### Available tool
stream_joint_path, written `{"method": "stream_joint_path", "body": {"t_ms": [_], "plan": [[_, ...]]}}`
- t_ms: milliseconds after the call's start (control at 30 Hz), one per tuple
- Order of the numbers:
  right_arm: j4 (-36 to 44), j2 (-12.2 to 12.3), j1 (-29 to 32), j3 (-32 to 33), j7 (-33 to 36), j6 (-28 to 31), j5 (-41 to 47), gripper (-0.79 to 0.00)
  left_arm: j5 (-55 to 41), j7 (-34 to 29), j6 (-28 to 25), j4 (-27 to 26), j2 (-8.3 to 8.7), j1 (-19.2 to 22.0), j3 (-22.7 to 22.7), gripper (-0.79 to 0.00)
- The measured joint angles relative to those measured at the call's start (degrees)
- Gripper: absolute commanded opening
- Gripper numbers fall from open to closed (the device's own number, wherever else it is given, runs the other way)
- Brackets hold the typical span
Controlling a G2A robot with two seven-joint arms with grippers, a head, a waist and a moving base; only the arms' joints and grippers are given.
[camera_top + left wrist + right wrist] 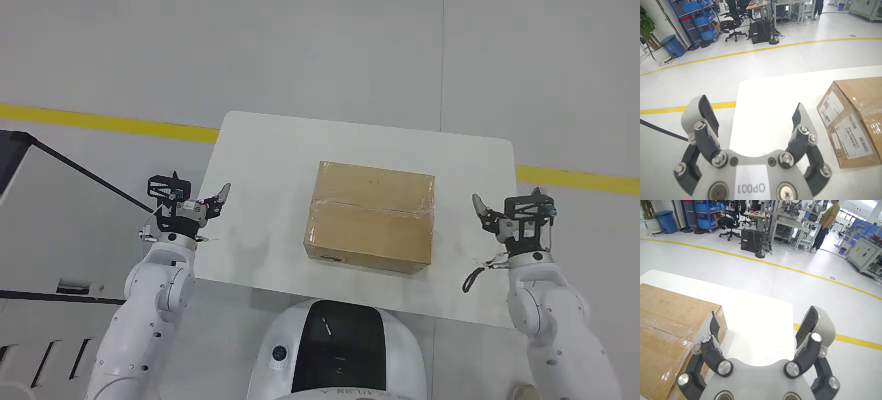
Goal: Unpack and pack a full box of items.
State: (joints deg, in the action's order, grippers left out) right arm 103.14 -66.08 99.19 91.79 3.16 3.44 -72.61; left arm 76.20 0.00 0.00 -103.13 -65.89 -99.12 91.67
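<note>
The cardboard box (370,216) sits shut at the middle of the top view on the white worktop (265,150), with clear tape (372,206) along its lid seam. Being full, it is probably heavy. The walls look stiff and the tape slick, so the flap edges beside the seam seem the best hold. Left gripper (751,103) and right gripper (762,311) are spread and empty, flanking it. The worktop looks smooth, and beyond it is pale floor with a yellow line (100,122)
</note>
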Motion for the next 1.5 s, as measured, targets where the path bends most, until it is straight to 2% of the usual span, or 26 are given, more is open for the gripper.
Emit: {"method": "stream_joint_path", "body": {"t_ms": [100,233,300,333,433,533,733,1000,1100,1133,1167,1233,1267,1300,1333,1367,1433,1500], "plan": [[-0.05,-0.08,0.39,4.29,5.79,6.82,15.07,0.000,0.00,0.00,0.00,0.00,0.00,0.00,0.00,0.000],[-1.56,0.21,0.47,11.13,20.69,9.38,46.62,0.000,0.00,0.00,0.00,0.00,0.00,0.00,0.00,0.000],[-3.50,0.43,-0.31,13.73,28.73,7.56,60.42,0.000,0.00,0.00,0.00,0.00,0.00,0.00,0.00,0.000],[-5.12,0.57,-1.02,15.04,34.23,5.54,69.33,0.000,0.00,0.00,0.00,0.00,0.00,0.00,0.00,0.000],[-10.18,0.90,-3.81,15.72,47.47,-0.80,87.79,0.000,0.00,0.00,0.00,0.00,0.00,0.00,0.00,0.000],[-14.20,1.28,-6.72,13.78,54.83,-3.80,96.55,0.000,0.00,0.00,0.00,0.00,0.00,0.00,0.00,0.000],[-14.39,1.42,-7.89,11.79,55.81,-1.95,90.60,0.000,0.00,0.00,0.00,0.00,0.00,0.00,0.00,0.000],[-14.45,1.40,-7.83,11.72,55.84,-2.10,90.93,0.000,0.00,0.00,0.00,0.00,0.00,0.00,0.00,0.000],[-14.11,1.27,-8.44,9.95,55.36,-4.43,93.19,0.000,0.00,0.00,0.00,0.00,0.00,0.00,0.00,0.000],[-13.92,1.20,-8.63,8.68,55.21,-5.00,92.73,-0.265,0.00,0.00,0.00,0.00,0.00,0.00,0.00,0.000],[-14.00,1.09,-8.68,7.65,55.05,-5.46,92.40,-0.400,0.00,0.00,0.00,0.00,0.00,0.00,0.00,0.000],[-14.48,0.85,-8.73,5.36,54.47,-5.92,93.54,-0.397,0.00,0.00,0.00,0.00,0.00,0.00,0.00,0.000],[-14.67,0.78,-8.72,4.50,53.94,-5.52,93.60,-0.283,0.00,0.00,0.00,0.00,0.00,0.00,0.00,0.000],[-14.92,0.71,-8.70,3.74,53.30,-4.98,93.29,-0.286,0.00,0.00,0.00,0.00,0.00,0.00,0.00,0.000],[-15.36,0.64,-8.69,2.97,52.55,-4.50,93.03,-0.311,0.00,0.00,0.00,0.00,0.00,0.00,0.00,0.000],[-15.71,0.61,-8.77,2.60,52.14,-4.34,93.03,-0.400,0.00,0.00,0.00,0.00,0.00,0.00,0.00,0.000],[-16.68,0.62,-9.21,2.47,51.40,-4.49,93.67,-0.462,0.00,0.00,0.00,0.00,0.00,0.00,0.00,0.000],[-17.60,0.74,-9.61,2.80,51.20,-4.65,94.01,-0.456,0.00,0.00,0.00,0.00,0.00,0.00,0.00,0.000]]}}
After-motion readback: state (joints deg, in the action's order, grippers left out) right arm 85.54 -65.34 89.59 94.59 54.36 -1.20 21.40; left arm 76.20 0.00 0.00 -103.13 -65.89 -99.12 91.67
